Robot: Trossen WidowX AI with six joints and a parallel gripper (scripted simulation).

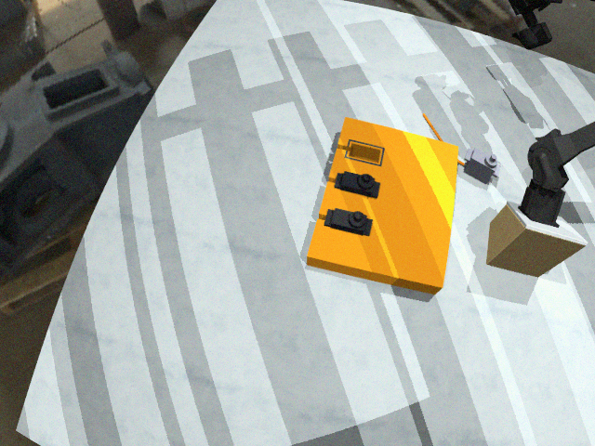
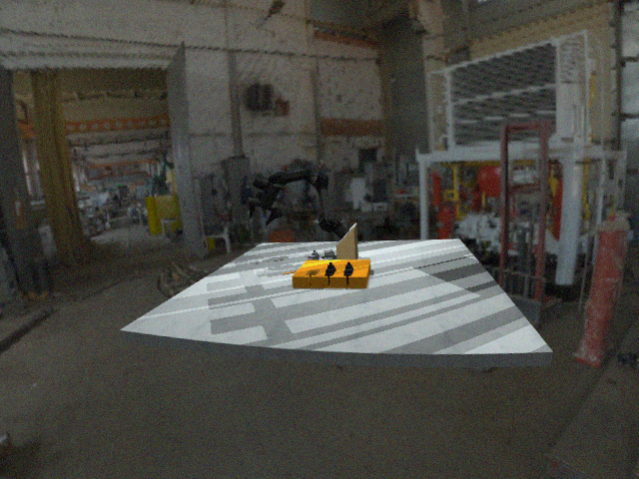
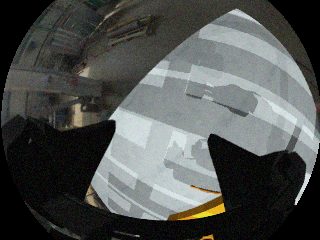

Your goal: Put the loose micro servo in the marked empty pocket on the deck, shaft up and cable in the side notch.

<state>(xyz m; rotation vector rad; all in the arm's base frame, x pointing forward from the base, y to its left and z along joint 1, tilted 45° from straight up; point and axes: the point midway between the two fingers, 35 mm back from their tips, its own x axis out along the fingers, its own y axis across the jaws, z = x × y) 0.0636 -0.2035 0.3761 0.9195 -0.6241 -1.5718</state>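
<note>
The loose micro servo (image 1: 480,166) (image 2: 314,254) is grey and stands on the table beside the deck, output shaft up. Its orange cable (image 1: 432,127) (image 3: 205,189) runs out beside the deck; the servo body is not visible in the wrist view. The orange deck (image 1: 417,240) (image 2: 355,281) (image 3: 200,212) has an empty, outlined pocket (image 1: 364,152) (image 2: 313,272) with a side notch at its edge. My gripper (image 2: 262,219) (image 3: 163,132) is open and empty, raised above the table and away from the servo. In the top view it is only partly in view at the top right.
Two black servos (image 1: 357,184) (image 1: 348,221) sit in the deck in a row with the pocket. A tan block (image 1: 533,247) (image 2: 347,245) with a white top stands near the servo, by the black lower arm (image 1: 545,165). The table edge (image 2: 335,358) shows at the front.
</note>
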